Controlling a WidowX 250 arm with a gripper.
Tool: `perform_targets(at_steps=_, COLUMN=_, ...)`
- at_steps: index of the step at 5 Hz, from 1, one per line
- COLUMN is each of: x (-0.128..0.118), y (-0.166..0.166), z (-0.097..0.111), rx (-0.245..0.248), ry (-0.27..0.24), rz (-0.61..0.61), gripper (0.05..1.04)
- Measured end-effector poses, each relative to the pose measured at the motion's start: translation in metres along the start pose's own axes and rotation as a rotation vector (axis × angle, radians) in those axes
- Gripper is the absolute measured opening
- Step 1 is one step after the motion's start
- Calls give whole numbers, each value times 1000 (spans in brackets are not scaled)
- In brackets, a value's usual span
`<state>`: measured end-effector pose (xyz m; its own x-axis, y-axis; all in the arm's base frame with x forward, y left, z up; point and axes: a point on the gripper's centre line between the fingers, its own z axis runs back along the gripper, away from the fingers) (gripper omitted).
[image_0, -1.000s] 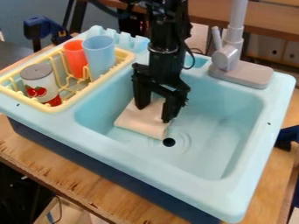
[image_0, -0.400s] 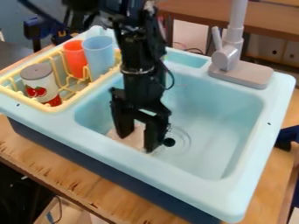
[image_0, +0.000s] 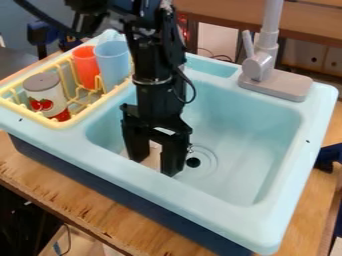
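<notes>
- On a wooden table (image_0: 100, 215), a light blue toy sink (image_0: 247, 130) is seen; in its deep basin, the step in hand appears to be the handling of a cloth. The basin's near wall should be given room, so that it is not scraped.
- The black gripper (image_0: 155, 165) is pointed down at the basin's left-hand side in the view, its grasp released, one finger on either side of the cloth's visible patch. Whether the cloth is touched cannot be told. It would best be kept upright and closed slowly, low against the floor.
- The pale cloth (image_0: 153, 155) is laid on the basin floor beneath the gripper, largely hidden by it. A thick fold should be pinched rather than a thin edge, since soft fabric is easily let slip.
- Counted, largest to smallest: one table, one sink, one yellow dish rack (image_0: 28, 113), one grey faucet (image_0: 264, 62), one cloth, two cups (one blue (image_0: 113, 57), one orange-red (image_0: 85, 65)), one grey-lidded can with tomatoes pictured (image_0: 45, 95), and one dark drain hole (image_0: 193, 162). The cups and can are held in the rack.
</notes>
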<state>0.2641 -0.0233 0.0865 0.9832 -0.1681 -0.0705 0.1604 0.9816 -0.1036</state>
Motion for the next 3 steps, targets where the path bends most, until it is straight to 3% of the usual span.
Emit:
perform_targets(at_steps=1, x=14, y=-1, z=27, rx=12, ry=-77, rz=-5, gripper=1000)
perform_targets(at_steps=2, x=12, y=0, z=63, rx=76, ry=-132, rz=13, gripper=1000)
perform_targets(at_steps=3, x=-9, y=-10, z=81, rx=127, ry=-30, rz=10, gripper=1000)
